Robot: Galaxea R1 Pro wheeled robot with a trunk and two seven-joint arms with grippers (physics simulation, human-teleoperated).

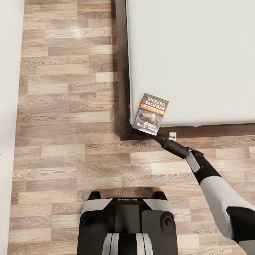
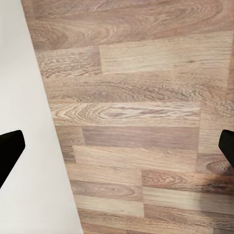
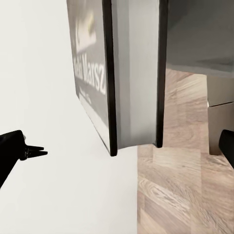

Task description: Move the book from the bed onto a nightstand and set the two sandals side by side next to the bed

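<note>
One book [image 1: 151,114]; one bed [image 1: 191,60]; one robot arm [image 1: 209,177] in the head view.

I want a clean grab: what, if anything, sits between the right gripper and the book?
Nothing visible. The right gripper is open just short of the book, which overhangs the bed corner.

The book [image 1: 151,114], a thick dark grey hardcover lettered "RICHARD BACHMAN" in white above an orange band and a picture, is being seen lying cover up at the near corner of the bed [image 1: 198,56], slightly tilted, its lower edge overhanging the light grey mattress.
</note>
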